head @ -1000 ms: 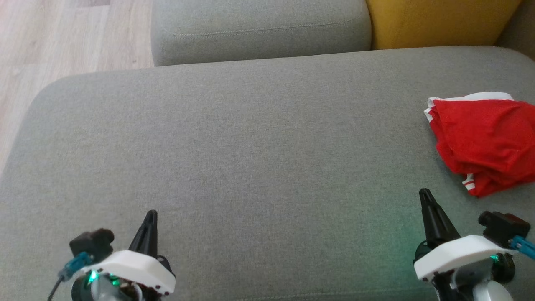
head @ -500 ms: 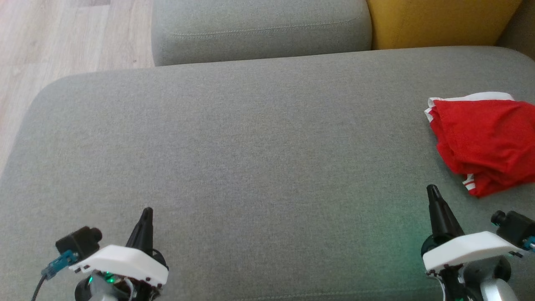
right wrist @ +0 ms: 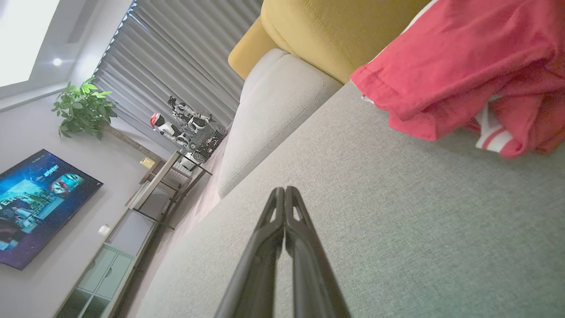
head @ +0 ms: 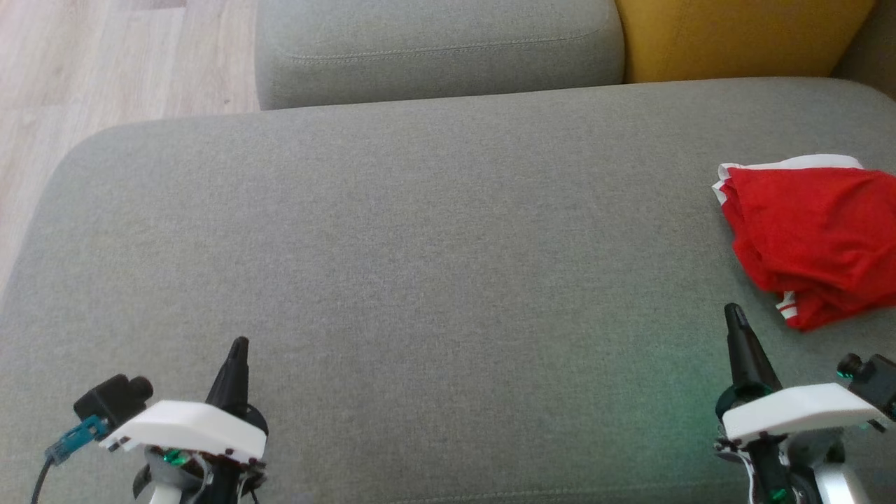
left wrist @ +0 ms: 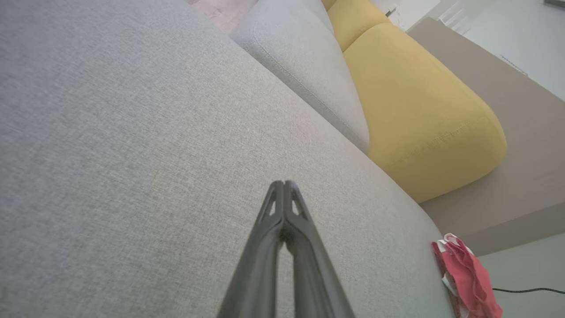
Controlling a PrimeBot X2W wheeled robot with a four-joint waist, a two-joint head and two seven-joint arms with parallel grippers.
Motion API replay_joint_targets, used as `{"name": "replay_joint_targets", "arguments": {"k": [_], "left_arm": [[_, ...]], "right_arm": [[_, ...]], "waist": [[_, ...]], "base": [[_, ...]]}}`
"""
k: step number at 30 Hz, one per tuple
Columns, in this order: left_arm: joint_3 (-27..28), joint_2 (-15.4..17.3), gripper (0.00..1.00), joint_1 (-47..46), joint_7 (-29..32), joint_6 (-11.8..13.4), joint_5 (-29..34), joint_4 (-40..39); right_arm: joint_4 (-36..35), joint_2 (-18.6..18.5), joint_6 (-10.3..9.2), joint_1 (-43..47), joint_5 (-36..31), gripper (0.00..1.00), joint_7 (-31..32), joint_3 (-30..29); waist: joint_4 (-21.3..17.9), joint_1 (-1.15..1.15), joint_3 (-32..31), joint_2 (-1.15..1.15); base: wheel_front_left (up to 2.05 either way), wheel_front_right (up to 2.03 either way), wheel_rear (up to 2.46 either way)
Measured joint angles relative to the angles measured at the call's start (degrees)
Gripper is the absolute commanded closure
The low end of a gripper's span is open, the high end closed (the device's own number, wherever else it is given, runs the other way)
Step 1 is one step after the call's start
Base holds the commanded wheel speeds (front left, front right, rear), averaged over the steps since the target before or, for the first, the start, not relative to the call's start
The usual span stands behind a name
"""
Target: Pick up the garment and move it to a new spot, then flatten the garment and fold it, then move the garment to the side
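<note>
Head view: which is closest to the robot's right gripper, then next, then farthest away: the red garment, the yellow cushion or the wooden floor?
1. The red garment: just ahead and to the right of the right gripper, lying on the grey seat.
2. The yellow cushion: at the back, behind the seat.
3. The wooden floor: far off to the left, past the seat's edge.

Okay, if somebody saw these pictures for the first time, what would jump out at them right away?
The red garment, white-trimmed and bunched up, lies at the right edge of the grey sofa seat. A yellow cushion sits behind it. The left gripper and the right gripper are both shut and holding nothing, low at the near corners. The right one is close to the garment but apart from it.
</note>
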Motion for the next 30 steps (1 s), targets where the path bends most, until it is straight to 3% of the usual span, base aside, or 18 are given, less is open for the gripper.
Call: {"name": "replay_joint_targets", "arguments": {"k": [30], "left_arm": [[7.3,-3.0,1.0,-0.6,4.3,-4.6,-15.7,1.1]], "right_arm": [[2.6,0.0,0.0,-1.2,19.6,1.0,0.1,-2.1]], "waist": [[0.1,0.0,0.1,0.0]], "base": [[0.0,0.0,0.0]]}}
